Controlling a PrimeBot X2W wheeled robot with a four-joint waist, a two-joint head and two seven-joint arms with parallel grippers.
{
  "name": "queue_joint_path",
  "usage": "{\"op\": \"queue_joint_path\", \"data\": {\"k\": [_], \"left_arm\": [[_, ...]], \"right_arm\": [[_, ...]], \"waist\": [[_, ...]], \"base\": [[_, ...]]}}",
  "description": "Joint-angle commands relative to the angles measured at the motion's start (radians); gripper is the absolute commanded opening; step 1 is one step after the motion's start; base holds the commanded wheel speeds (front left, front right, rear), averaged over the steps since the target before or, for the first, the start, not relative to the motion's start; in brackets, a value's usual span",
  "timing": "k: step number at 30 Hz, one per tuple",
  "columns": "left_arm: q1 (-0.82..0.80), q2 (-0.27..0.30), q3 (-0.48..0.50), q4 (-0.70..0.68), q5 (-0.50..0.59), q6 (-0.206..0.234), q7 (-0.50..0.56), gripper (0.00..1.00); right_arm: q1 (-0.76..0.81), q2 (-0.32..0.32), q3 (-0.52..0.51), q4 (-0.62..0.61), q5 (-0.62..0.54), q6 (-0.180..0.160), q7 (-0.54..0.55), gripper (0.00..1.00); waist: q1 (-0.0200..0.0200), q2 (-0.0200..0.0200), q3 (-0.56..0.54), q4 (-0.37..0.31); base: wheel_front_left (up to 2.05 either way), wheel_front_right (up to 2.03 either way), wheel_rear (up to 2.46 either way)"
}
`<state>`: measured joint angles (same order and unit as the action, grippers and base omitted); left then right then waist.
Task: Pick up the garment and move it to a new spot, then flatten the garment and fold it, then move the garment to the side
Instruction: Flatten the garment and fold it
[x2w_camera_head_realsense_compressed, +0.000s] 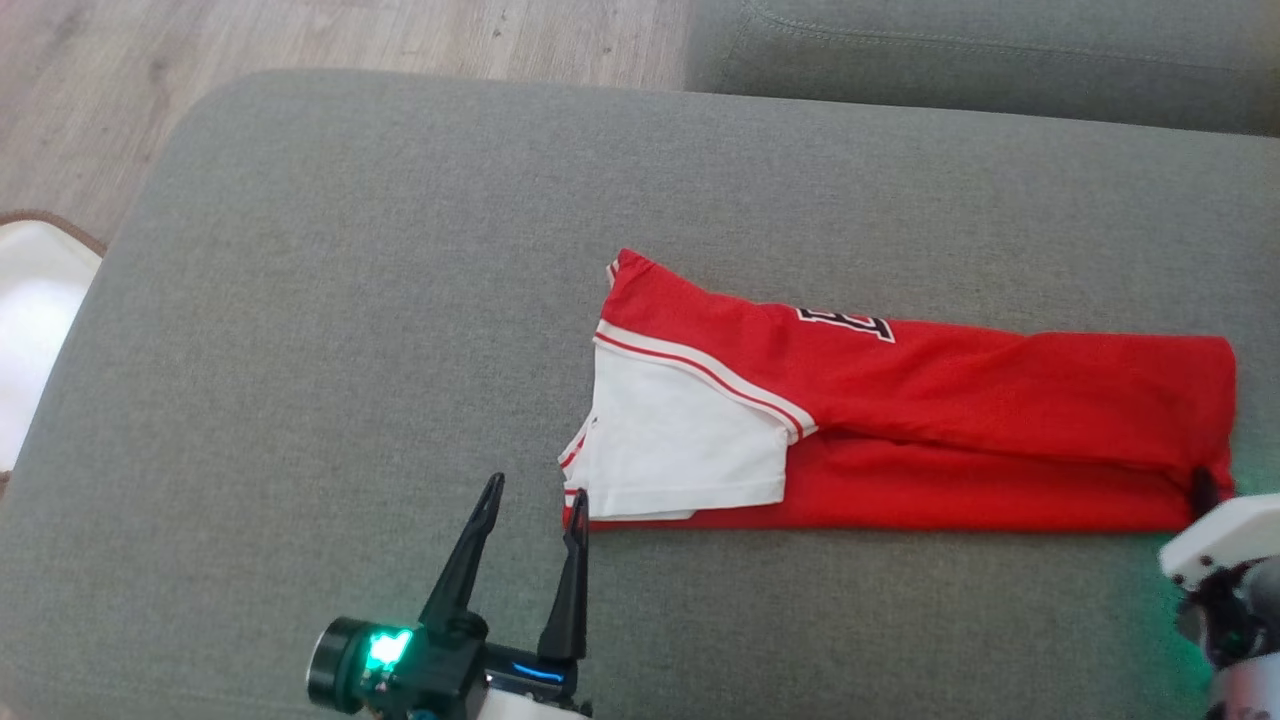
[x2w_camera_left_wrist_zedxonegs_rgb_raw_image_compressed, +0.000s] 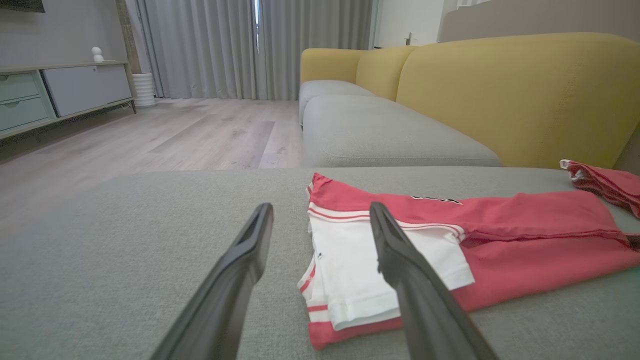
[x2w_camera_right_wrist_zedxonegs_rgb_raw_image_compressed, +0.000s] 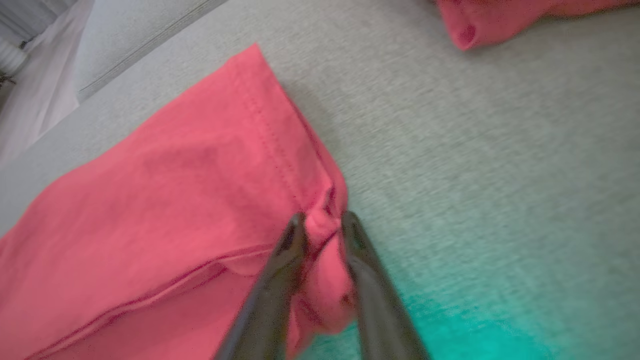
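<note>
Red jersey (x2w_camera_head_realsense_compressed: 950, 400) with a white sleeve (x2w_camera_head_realsense_compressed: 680, 440) lies folded into a long narrow strip on the grey cushion (x2w_camera_head_realsense_compressed: 350, 300), right of centre, running left-right from where the robot stands. Sleeve end points to the robot's left, hem end to its right. Bit of black lettering (x2w_camera_head_realsense_compressed: 845, 322) shows on the far edge, partly tucked into the fold. Right gripper (x2w_camera_right_wrist_zedxonegs_rgb_raw_image_compressed: 324, 220) is clamped on the near hem corner: fingers nearly together, a bunched nub of red cloth squeezed between the tips. Left gripper (x2w_camera_head_realsense_compressed: 535, 490) has its fingers spread wide with nothing between them; it sits low over the cushion just beside the near sleeve corner. One fingertip looks right at the fabric edge, can't tell if it touches. Green light from the grippers spills onto the grey fabric near the right one. Second red piece (x2w_camera_left_wrist_zedxonegs_rgb_raw_image_compressed: 610, 182) lies further right on the same cushion, apart from the jersey. Beyond that: yellow sofa back (x2w_camera_left_wrist_zedxonegs_rgb_raw_image_compressed: 500, 95), another grey seat (x2w_camera_head_realsense_compressed: 1000, 50), wood floor (x2w_camera_head_realsense_compressed: 300, 40).
</note>
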<state>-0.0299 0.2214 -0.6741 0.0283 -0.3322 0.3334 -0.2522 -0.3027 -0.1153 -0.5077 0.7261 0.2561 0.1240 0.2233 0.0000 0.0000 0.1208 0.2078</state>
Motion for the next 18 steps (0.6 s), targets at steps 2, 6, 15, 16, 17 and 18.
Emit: {"op": "queue_joint_path", "data": {"k": [2, 6, 15, 16, 17, 18], "left_arm": [[-0.006, -0.013, 0.050, -0.023, 0.019, -0.013, -0.009, 1.00], [0.008, -0.021, 0.077, -0.020, 0.039, -0.030, -0.009, 1.00], [0.032, -0.040, 0.123, -0.009, 0.070, -0.067, -0.009, 1.00], [0.035, -0.042, 0.128, -0.008, 0.073, -0.070, -0.009, 1.00], [0.038, -0.043, 0.132, -0.007, 0.076, -0.074, -0.009, 1.00], [0.040, -0.043, 0.136, -0.006, 0.080, -0.077, -0.009, 1.00]], "right_arm": [[0.002, 0.026, 0.055, 0.003, 0.020, 0.007, 0.022, 0.00], [0.011, 0.016, 0.070, -0.029, 0.035, 0.007, -0.026, 0.00], [0.065, -0.112, 0.062, -0.111, 0.109, 0.007, -0.072, 0.00], [0.073, -0.129, 0.061, -0.122, 0.122, 0.007, -0.076, 0.00], [0.078, -0.142, 0.065, -0.139, 0.134, 0.007, -0.081, 0.00], [0.082, -0.151, 0.069, -0.155, 0.146, 0.007, -0.084, 0.00]], "waist": [[0.0000, 0.0000, -0.006, -0.005], [0.0000, 0.0000, -0.016, -0.020], [0.0000, 0.0000, -0.036, -0.069], [0.0000, 0.0000, -0.038, -0.074], [0.0000, 0.0000, -0.039, -0.077], [0.0000, 0.0000, -0.041, -0.081]], "base": [[0.00, 0.00, 0.00], [0.00, 0.00, 0.00], [0.00, 0.00, 0.00], [0.00, 0.00, 0.00], [0.00, 0.00, 0.00], [0.00, 0.00, 0.00]]}}
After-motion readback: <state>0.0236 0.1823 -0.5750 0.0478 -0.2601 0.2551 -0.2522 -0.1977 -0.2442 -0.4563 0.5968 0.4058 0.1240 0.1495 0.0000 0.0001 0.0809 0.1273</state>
